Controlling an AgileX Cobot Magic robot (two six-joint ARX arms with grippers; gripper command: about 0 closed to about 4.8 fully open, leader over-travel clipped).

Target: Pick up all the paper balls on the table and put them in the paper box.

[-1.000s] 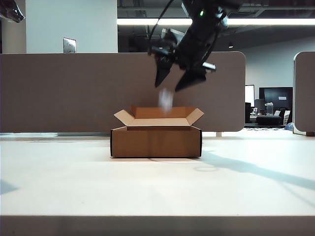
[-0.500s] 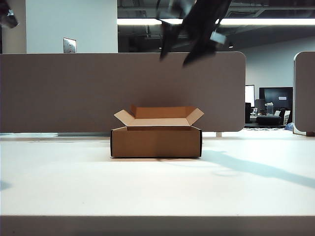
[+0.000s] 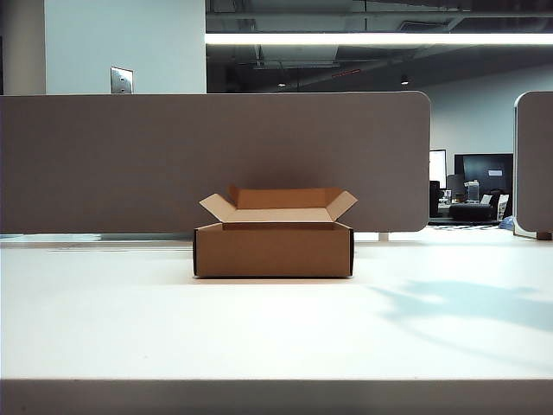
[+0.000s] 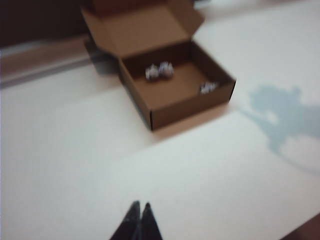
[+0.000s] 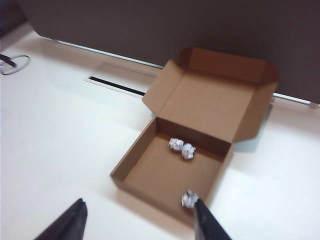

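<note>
The paper box (image 3: pixel 273 251) stands open in the middle of the table (image 3: pixel 276 337), and neither arm shows in the exterior view. From the left wrist view, three paper balls lie inside the box (image 4: pixel 185 107): two together (image 4: pixel 152 73) (image 4: pixel 166 70) and one (image 4: pixel 207 88) in a corner. My left gripper (image 4: pixel 140 206) is shut and empty, high above bare table well short of the box. My right gripper (image 5: pixel 139 201) is open and empty, high up and short of the box's near edge (image 5: pixel 145 187). In the box lie a pair of balls (image 5: pixel 175 144) (image 5: pixel 188 151) and a single ball (image 5: pixel 189 199).
A grey partition panel (image 3: pixel 216 156) runs behind the box, with a second panel (image 3: pixel 534 164) at the far right. A dark slot (image 5: pixel 120 86) is set in the tabletop near the partition, and a cable loop (image 5: pixel 12 64) lies at the table's far side.
A paper ball dropped from my open right gripper into the box. The right arm then rose out of the exterior view, and the left gripper's tip also left that view.
</note>
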